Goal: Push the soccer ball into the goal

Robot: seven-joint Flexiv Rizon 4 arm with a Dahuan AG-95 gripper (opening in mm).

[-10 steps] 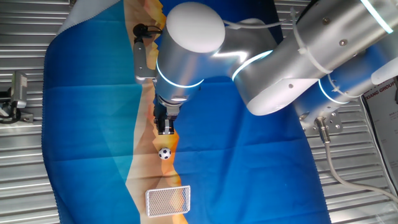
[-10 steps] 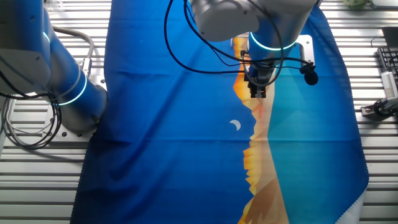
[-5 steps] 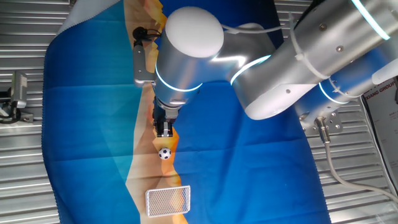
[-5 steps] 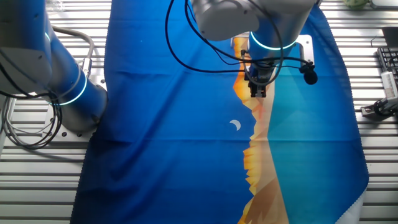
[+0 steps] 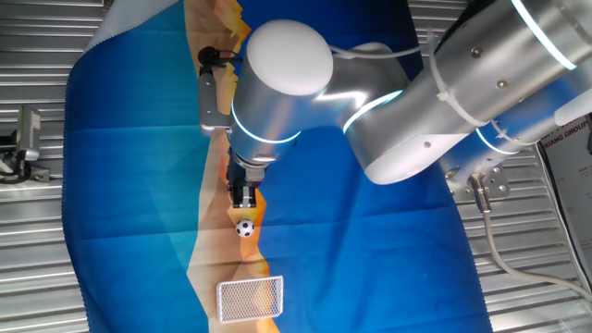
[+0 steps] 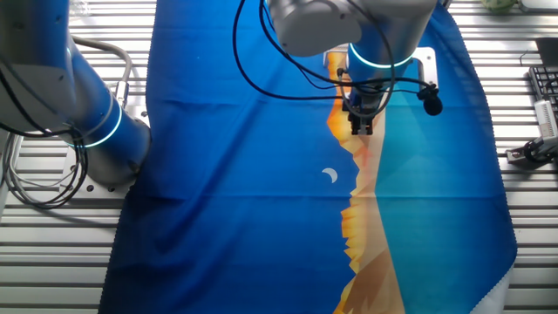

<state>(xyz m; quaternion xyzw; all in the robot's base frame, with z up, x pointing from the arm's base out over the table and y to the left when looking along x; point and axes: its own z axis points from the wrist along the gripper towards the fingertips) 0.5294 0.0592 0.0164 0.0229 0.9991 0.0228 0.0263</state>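
Black-tipped gripper [image 5: 243, 197] just above the soccer ball [image 5: 244, 228], jaws nearly closed, holding nothing, goal [image 5: 250, 298] beyond

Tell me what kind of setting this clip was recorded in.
Probably a robotics lab bench: a ribbed metal table draped with a printed blue cloth, loose cables, and a toy soccer ball and goal.

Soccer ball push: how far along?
Done: the hand sits just behind the soccer ball, lined up with the goal. In hand: nearing the ball; contact unclear. Left: the whole push, since the ball lies on the cloth, short of the goal.
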